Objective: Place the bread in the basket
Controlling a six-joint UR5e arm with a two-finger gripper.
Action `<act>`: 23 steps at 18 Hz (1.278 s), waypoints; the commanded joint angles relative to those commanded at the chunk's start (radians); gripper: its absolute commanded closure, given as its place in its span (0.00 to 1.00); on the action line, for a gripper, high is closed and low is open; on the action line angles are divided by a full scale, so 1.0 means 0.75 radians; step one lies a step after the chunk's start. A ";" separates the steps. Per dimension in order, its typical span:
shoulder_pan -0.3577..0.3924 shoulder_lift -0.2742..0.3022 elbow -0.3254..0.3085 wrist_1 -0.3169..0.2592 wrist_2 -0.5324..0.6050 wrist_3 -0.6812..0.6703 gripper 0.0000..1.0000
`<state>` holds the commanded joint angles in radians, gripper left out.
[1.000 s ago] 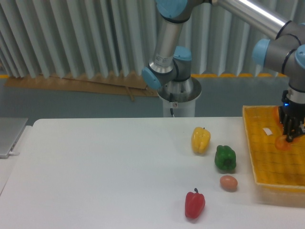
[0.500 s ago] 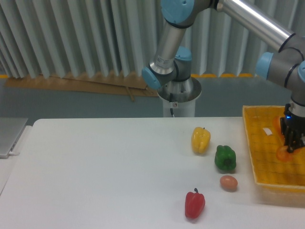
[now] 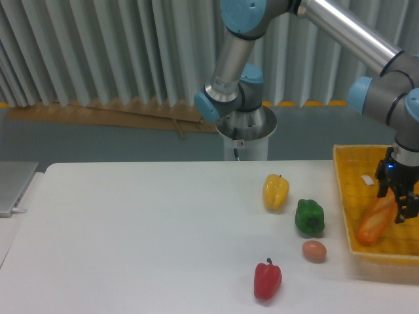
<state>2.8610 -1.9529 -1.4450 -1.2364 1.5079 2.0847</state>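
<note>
Tool [image 3: 397, 204] pointing down, bread [image 3: 375, 222] let go in basket [image 3: 345, 196]

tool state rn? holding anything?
Tool: fingers sit around the upper end of the bread, which lies tilted inside the basket; it has let go.

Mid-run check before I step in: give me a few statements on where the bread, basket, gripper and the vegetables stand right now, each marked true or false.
1. The bread lies inside the yellow basket. True.
2. The gripper is over the basket, at the bread's upper end. True.
3. The green pepper is in the basket. False: it sits on the table, left of the basket.
4. The egg rests on top of the red pepper. False: they lie apart on the table.
5. The yellow pepper is farther back on the table than the red pepper. True.
</note>
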 joint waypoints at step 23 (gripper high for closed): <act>-0.387 0.237 -0.100 -0.094 0.043 -0.528 0.00</act>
<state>2.5710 -1.7748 -1.5202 -1.3070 1.5401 1.6890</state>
